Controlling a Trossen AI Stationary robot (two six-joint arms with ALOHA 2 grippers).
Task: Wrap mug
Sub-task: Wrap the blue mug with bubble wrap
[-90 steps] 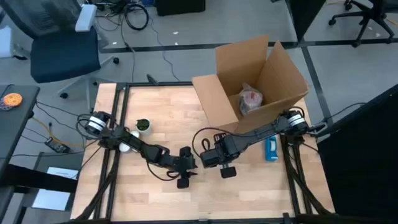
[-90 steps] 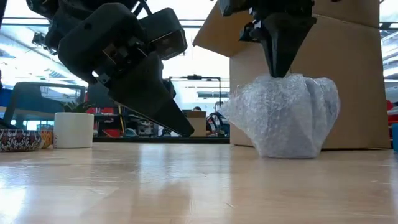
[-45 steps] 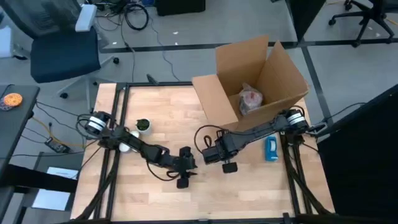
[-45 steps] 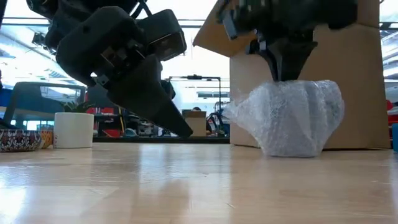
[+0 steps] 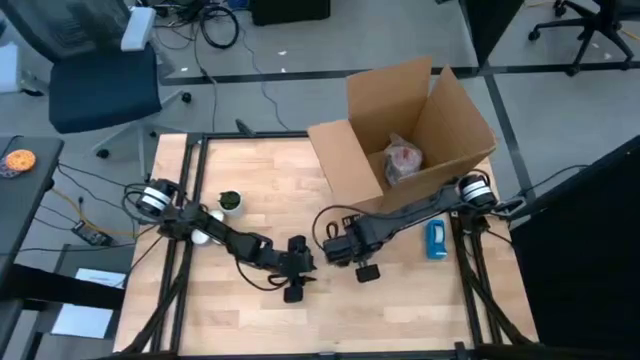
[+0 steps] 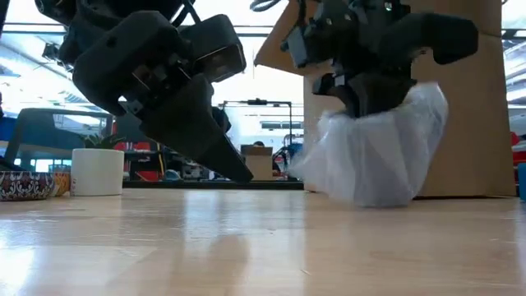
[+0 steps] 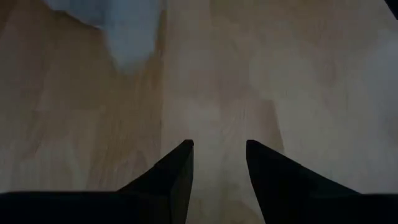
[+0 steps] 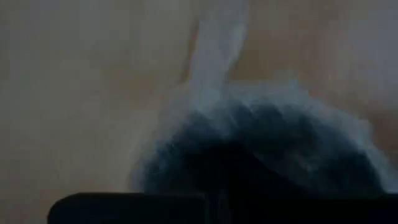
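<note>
Bubble-wrapped mug bundle (image 6: 374, 160), translucent white, sits on the light wooden worktop (image 5: 250, 170) just in front of the open brown cardboard box (image 5: 445, 120), near mid-worktop. In the low view its base touches the wood and the bundle leans slightly.

Right tool (image 6: 370, 99) is directly above the bundle and pressed down into its top; the dark wrist body hides the fingertips, so I cannot tell whether they grip the wrap. Right wrist view shows blurred wrap (image 8: 261, 143) with bare wood around it.

Left tool (image 5: 294, 290) is low over bare wood, just beside the bundle and apart from it. Its two dark fingers (image 7: 177, 171) stand a narrow gap apart with nothing between them.

Surroundings: a wrapped item with a reddish patch (image 5: 403, 160) lies inside the box. Small blue object (image 5: 436, 238) lies on the worktop beside the right arm, near the box. White cylindrical pot (image 6: 97, 171) with a small green plant (image 5: 230, 201) stands near the left arm's base; a patterned bowl (image 6: 25, 185) is just beside the pot.

The left arm's wrist fills the low view's foreground left and blocks part of the room behind. No legible writing or labels.
</note>
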